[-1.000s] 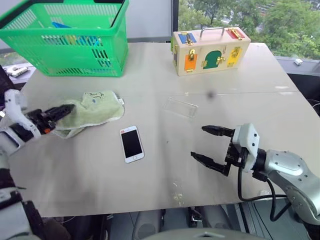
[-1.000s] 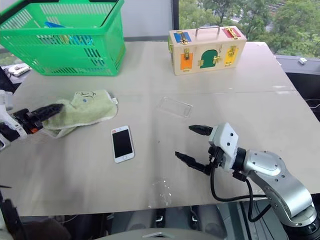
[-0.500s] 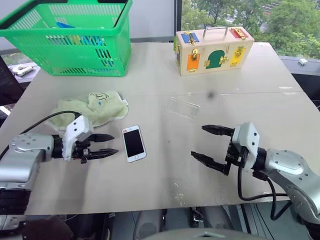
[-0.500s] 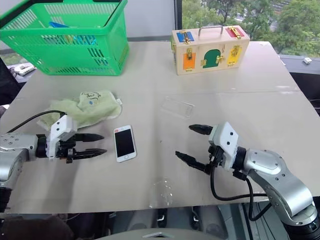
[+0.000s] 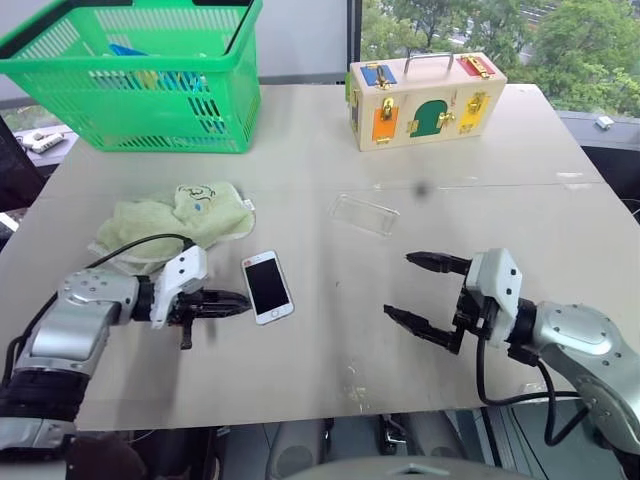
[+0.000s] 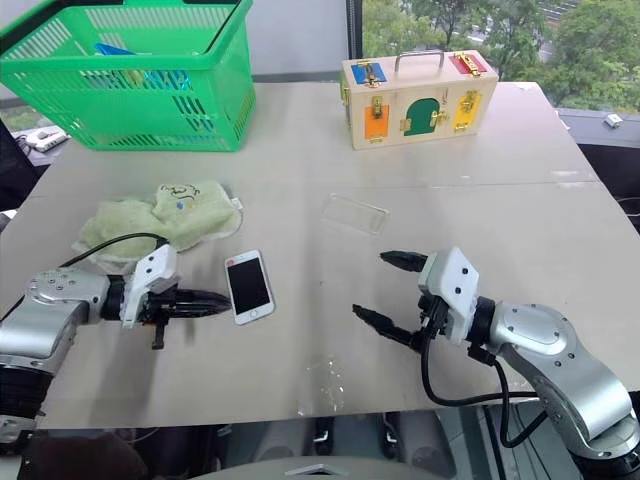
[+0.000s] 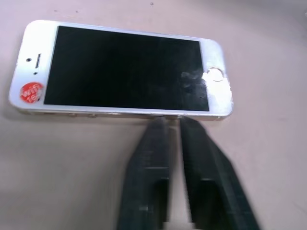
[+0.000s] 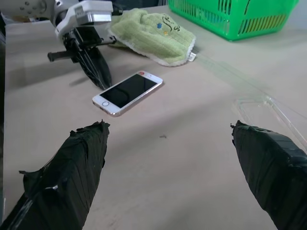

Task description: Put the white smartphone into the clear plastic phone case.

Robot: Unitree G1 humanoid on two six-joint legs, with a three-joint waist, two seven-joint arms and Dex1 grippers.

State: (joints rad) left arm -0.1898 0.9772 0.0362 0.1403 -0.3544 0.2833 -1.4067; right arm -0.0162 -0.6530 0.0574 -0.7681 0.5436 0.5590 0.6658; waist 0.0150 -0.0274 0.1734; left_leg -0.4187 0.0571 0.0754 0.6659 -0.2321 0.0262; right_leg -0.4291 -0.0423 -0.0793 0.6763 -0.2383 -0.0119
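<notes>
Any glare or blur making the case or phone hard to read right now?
Left eye view: clear plastic phone case shows mainly as faint glossy edges. Left wrist view: white smartphone sharp, smudgy reflection near its home button. Right wrist view: right gripper fingers sharp, phone crisp.

White smartphone (image 5: 267, 286) near clear case (image 5: 363, 214)

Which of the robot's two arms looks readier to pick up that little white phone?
Probably the left. The left gripper has its fingertips right at the long edge of the white smartphone with the black screen, fingers nearly together. The right gripper hangs wide open farther off, nearer the clear plastic phone case.
</notes>
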